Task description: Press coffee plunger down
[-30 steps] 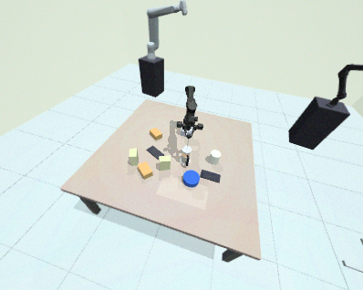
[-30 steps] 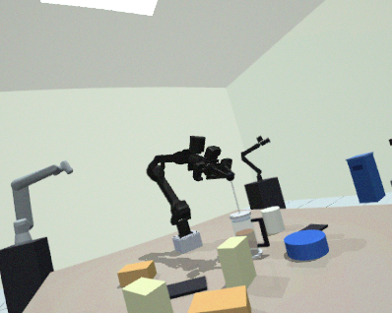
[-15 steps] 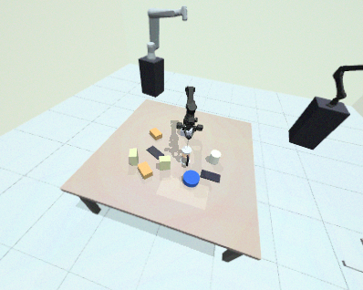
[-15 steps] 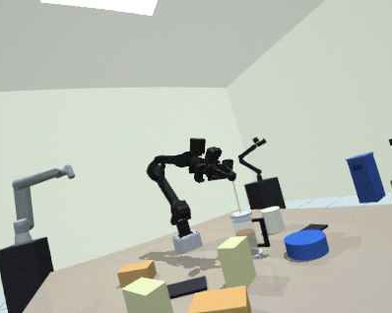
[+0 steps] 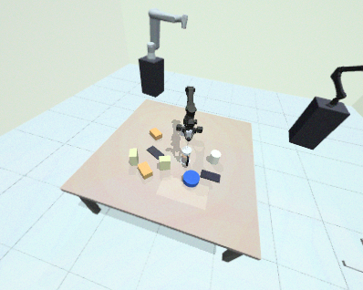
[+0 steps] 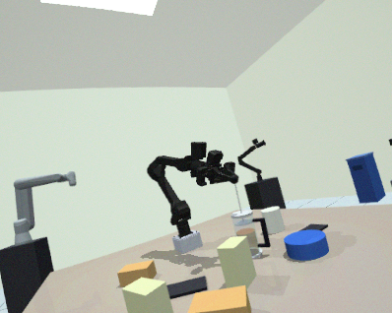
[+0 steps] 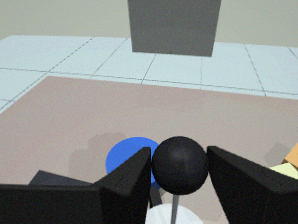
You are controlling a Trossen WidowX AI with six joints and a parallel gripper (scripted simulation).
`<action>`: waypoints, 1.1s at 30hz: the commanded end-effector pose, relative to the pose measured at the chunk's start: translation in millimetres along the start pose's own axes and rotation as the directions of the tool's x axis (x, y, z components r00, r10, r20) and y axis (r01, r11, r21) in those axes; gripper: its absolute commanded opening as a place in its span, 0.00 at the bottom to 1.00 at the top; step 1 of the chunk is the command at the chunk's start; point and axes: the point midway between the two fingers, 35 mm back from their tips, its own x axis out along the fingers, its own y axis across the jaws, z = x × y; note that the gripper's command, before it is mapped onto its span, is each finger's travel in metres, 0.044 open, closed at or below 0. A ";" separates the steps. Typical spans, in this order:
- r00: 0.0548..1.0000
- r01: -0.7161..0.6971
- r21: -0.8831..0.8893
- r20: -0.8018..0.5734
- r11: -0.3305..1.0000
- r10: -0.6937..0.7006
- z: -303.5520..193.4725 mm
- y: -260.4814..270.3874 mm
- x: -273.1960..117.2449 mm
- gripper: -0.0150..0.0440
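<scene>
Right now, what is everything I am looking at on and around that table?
Coffee press: one, clear with black handle, mid-table; thin rod up to black knob.
Blue disc: one, beside the press.
White cup: one, behind the press.
Pale yellow blocks: two, left half.
Orange blocks: two, left half.
Dark flat slabs: two, one by the disc, one among the blocks.
Table: one, tan.
Grey arm on black box: one, beyond the far edge.
Black arm on black box: one, off to the right.
Blue bin: one, by the wall.
Robot arm: one, black.
Gripper: one, closed on the knob.
</scene>
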 end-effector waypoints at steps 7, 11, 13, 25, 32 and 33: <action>0.997 -0.003 -0.007 -0.075 1.000 0.002 -38.5 0.5 17.1 0.47; 0.997 -0.003 -0.007 -0.075 1.000 0.002 -44.2 0.4 20.7 0.47; 0.997 -0.003 -0.007 -0.075 1.000 0.002 -47.0 0.4 22.5 0.47; 0.997 -0.003 -0.007 -0.074 1.000 0.002 -63.4 0.0 33.4 0.47; 0.997 -0.003 -0.007 -0.074 1.000 0.002 -72.2 -0.4 40.9 0.47; 0.997 -0.003 -0.007 -0.074 1.000 0.002 -73.1 -0.4 42.1 0.47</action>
